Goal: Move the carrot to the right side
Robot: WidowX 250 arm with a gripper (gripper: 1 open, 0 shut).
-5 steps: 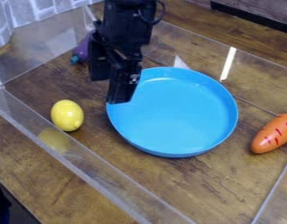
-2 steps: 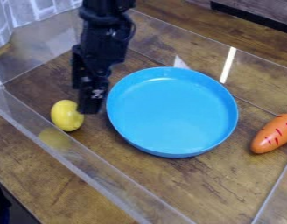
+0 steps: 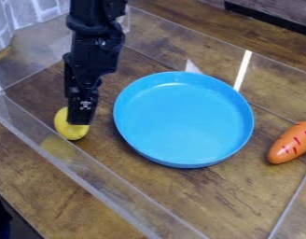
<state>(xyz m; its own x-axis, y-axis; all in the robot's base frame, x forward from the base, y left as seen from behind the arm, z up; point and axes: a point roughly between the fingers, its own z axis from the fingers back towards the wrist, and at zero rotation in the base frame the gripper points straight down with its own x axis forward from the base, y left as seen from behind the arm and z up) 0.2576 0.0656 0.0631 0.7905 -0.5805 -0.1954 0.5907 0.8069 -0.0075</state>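
The orange carrot with dark grooves lies at the right edge of the wooden table, just right of the blue plate. My black gripper points down at the left of the plate, far from the carrot. It hangs directly over the yellow lemon-like fruit and covers part of it. The jaws stand open, and I see nothing gripped between them.
Clear plastic walls fence the table along the front and left. A white streak of glare lies behind the plate. The purple eggplant is hidden behind the arm.
The arm has swung left from the plate's left rim and dropped lower, ending over the yellow fruit. The carrot and plate have not moved.
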